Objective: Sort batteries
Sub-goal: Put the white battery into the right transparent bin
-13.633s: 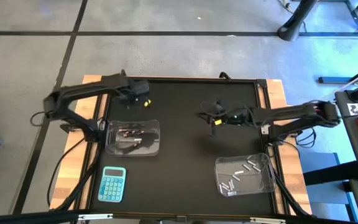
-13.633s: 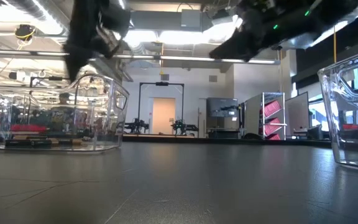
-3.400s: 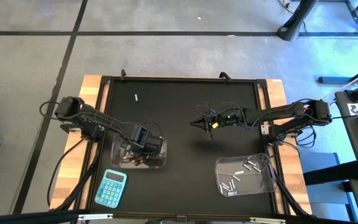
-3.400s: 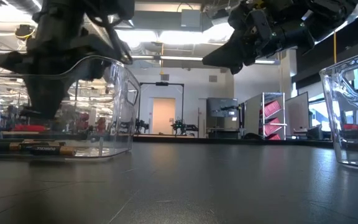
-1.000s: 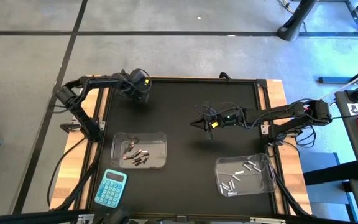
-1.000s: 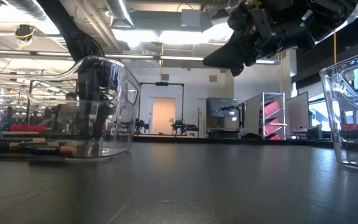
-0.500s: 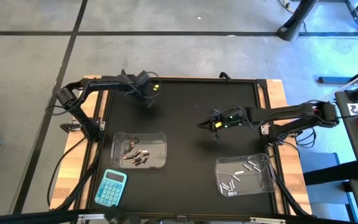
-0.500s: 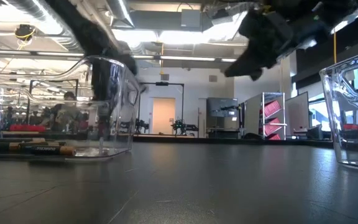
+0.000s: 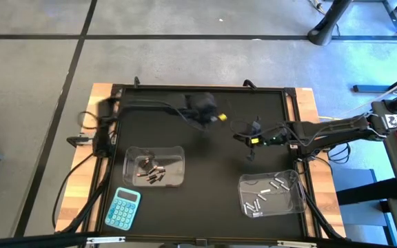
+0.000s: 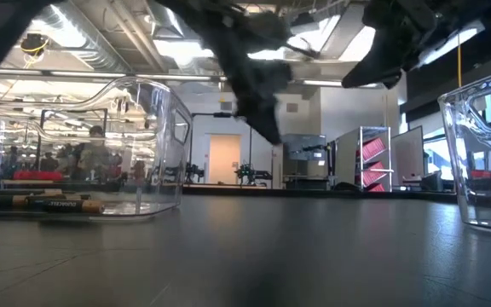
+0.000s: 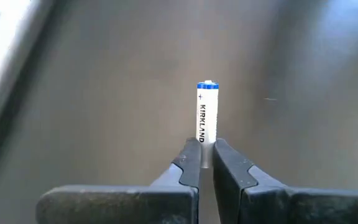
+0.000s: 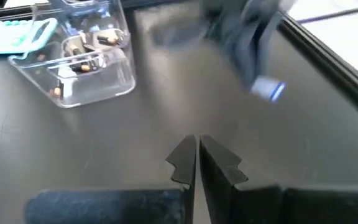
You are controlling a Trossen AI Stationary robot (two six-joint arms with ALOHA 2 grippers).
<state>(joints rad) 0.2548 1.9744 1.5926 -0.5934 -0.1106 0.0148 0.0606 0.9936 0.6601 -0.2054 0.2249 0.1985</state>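
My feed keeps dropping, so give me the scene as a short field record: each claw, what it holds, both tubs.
left claw: shut on a white battery with a blue end, above the mat's far middle
right claw: shut, empty, over the mat right of centre
left tub: dark batteries
right tub: silvery-white batteries
calculator: near left corner

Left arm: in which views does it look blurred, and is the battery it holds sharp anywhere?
High view: the left gripper is smeared over the mat. Low view: a dark streak. Right wrist view: a grey blur with the battery soft. Left wrist view: the white battery between the fingers is sharp, its print readable.
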